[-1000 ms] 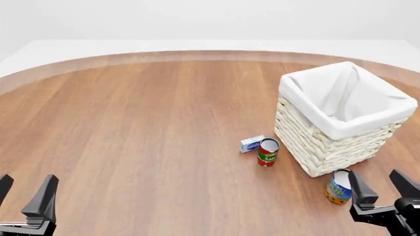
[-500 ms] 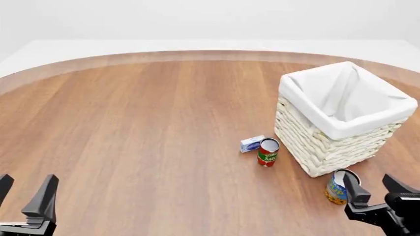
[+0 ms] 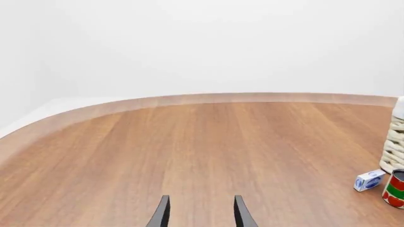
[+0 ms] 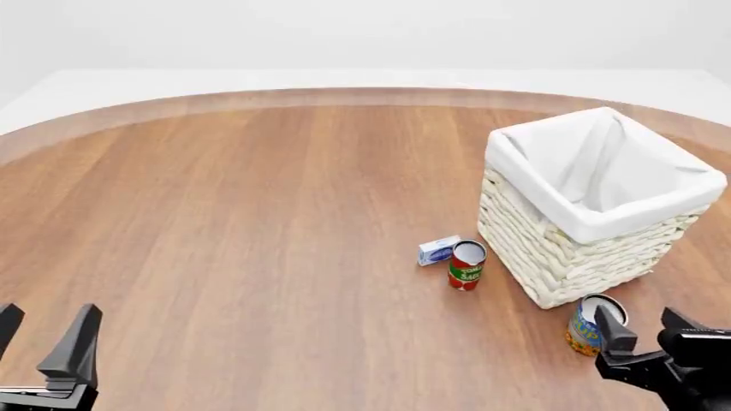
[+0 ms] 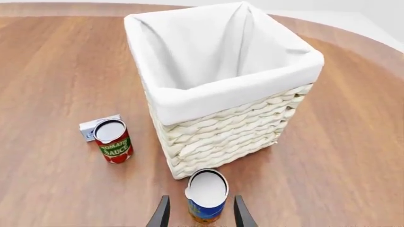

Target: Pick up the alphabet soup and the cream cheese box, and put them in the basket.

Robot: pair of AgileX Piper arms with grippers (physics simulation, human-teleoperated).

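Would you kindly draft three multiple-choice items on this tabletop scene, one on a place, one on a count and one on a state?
1. Where does the cream cheese box lie?
A. inside the basket
B. on the table beside the red can
C. in the left gripper

2. How many cans stand on the table?
A. one
B. two
C. four

3. How is the right gripper?
A. open, fingers either side of the alphabet soup
B. shut on the red can
C. open over the basket

Answers:
1 B, the box sits on the wood next to the red can.
2 B, only the red can and the alphabet soup show.
3 A, the right wrist view shows the fingers flanking the soup, in front of the basket.
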